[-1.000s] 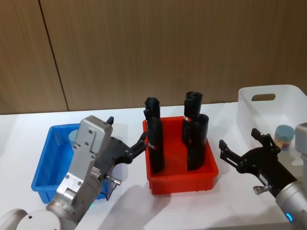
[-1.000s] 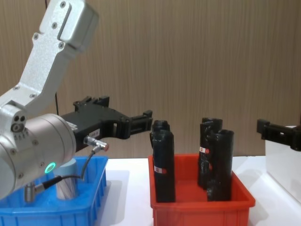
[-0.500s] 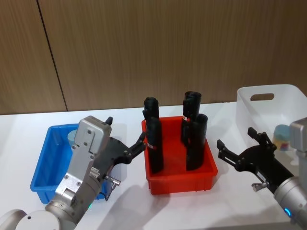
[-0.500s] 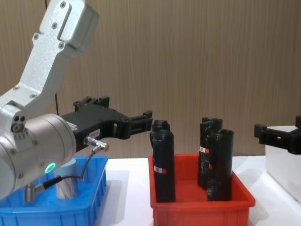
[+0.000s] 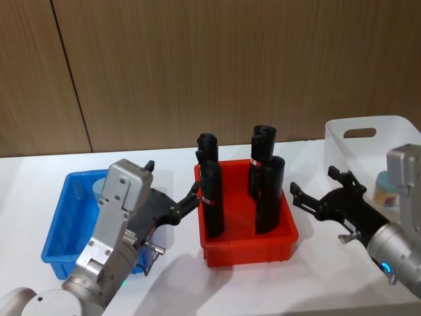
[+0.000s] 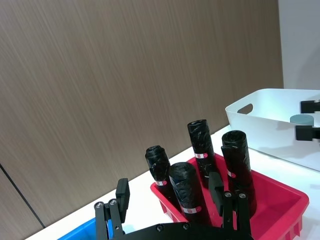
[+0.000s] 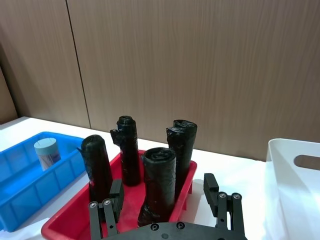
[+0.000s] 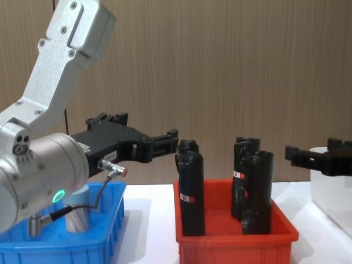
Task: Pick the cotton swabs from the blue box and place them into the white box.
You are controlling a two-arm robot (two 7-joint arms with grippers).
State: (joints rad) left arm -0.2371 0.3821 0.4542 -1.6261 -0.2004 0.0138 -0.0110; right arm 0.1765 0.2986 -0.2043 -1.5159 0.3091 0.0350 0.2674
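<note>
I see right pincer apart between red bin and white box, left pincer apart over blue box rim

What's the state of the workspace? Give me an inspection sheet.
Surface: white table carrying three bins.
Job's things: one cotton swabs tub in the blue box, another in the white box.
Clutter: red bin between them with four upright black rolls.
Grippers: left gripper open by the blue box; right gripper open between red bin and white box.
Cables: thin cable looped at the left wrist.
Surroundings: wood-panel wall.
</note>
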